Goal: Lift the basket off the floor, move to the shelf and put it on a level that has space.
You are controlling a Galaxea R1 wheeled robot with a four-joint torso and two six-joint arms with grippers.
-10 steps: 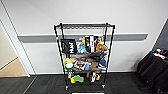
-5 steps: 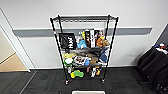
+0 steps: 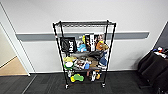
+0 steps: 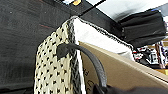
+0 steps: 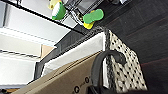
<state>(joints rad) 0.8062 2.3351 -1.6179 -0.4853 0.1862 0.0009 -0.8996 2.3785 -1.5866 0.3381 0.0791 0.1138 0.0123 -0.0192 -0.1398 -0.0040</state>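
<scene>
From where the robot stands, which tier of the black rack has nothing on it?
The top tier, the flat wire grid joining the post tips; every tier below it holds boxes, toys or other items.

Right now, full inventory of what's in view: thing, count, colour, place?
shelf: one, black wire rack on castors, against the white wall, straight ahead in the head view.
top level: one, black wire panel, nothing on it.
lower tiers: crowded with mixed items, too small to count; a black bag on the upper tier, a green and yellow toy at the bottom.
basket: one, cream-white weave, dark braided rim, black loop handles, close in both wrist views.
cardboard box: one, brown, inside the basket.
floor: dark carpet tiles; tan wood past the doorway.
dark fabric pile: one, at the far side.
Robot's fingers: not distinguishable.
</scene>
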